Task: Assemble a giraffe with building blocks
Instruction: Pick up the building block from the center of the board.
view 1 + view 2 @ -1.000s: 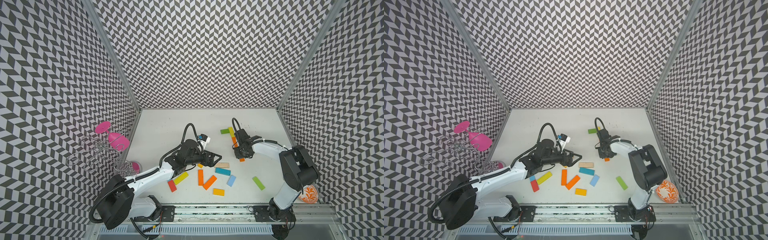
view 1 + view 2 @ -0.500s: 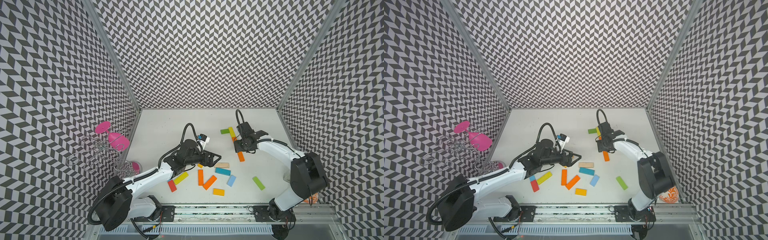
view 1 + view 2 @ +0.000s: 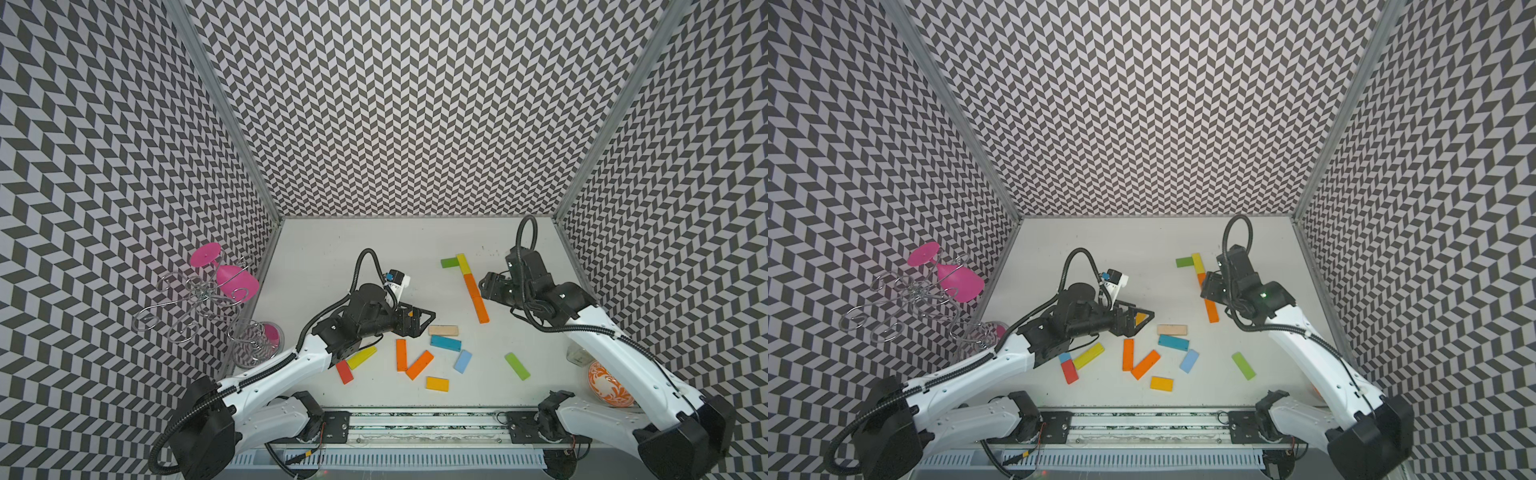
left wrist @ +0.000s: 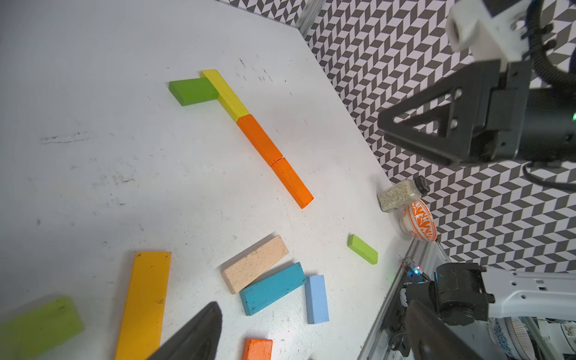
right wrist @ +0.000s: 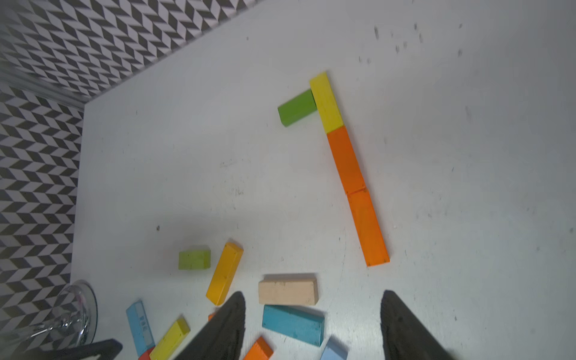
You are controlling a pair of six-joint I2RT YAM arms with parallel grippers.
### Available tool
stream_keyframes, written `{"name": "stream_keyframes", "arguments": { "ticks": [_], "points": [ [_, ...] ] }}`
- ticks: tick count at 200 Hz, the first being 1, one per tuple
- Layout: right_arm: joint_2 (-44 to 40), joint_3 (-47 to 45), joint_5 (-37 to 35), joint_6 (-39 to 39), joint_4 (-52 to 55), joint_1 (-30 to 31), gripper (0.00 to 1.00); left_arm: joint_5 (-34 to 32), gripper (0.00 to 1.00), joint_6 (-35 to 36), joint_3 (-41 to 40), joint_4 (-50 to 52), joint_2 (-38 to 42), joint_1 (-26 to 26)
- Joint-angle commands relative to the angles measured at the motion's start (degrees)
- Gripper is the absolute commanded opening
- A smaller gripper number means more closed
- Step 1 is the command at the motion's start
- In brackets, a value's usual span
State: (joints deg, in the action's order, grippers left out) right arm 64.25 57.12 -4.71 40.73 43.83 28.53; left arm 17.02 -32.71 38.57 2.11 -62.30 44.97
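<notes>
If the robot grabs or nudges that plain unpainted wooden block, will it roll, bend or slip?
The unpainted block shows wood grain, so it is probably stiff and fairly light. It lies on a broad flat face, so a push should slide it, not roll it. The teal block lies close beside it, so a nudge that way would likely shove both.

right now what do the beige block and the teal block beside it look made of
The beige block: likely bare wood, matte, with faint grain and speckling showing. The teal block: probably wood too under matte paint; small dark scuffs dot its face.
</notes>
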Motion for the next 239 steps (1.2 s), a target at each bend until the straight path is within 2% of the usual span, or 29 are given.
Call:
{"name": "stream_keyframes", "arguments": {
  "ticks": [1,39,79,140,239],
  "points": [
    [-2.4,-4.88,-0.68,11.37,0.29,4.1,0.67,-2.93,0.93,-1.46,-2.08,3.37,1.97,1.03],
    [-3.38,-12.28,-2.64,22.16,0.77,12.67,0.67,-4.84,0.92,-3.64,-4.86,5.21,5.09,2.53],
    [-0.21,-14.94,-4.34,27.43,0.06,19.35,0.67,-5.04,0.92,-4.9,-6.83,5.84,6.8,2.55],
    [2.07,-13.64,-9.06,29.93,1.71,20.25,0.67,-4.8,0.93,-5.52,-8.77,6.24,7.9,2.64],
    [9.9,-9.71,-8.07,25.87,-1.55,20.46,0.67,-5.81,0.93,-5.08,-9.74,7.02,10.07,1.66]
  ]
}}
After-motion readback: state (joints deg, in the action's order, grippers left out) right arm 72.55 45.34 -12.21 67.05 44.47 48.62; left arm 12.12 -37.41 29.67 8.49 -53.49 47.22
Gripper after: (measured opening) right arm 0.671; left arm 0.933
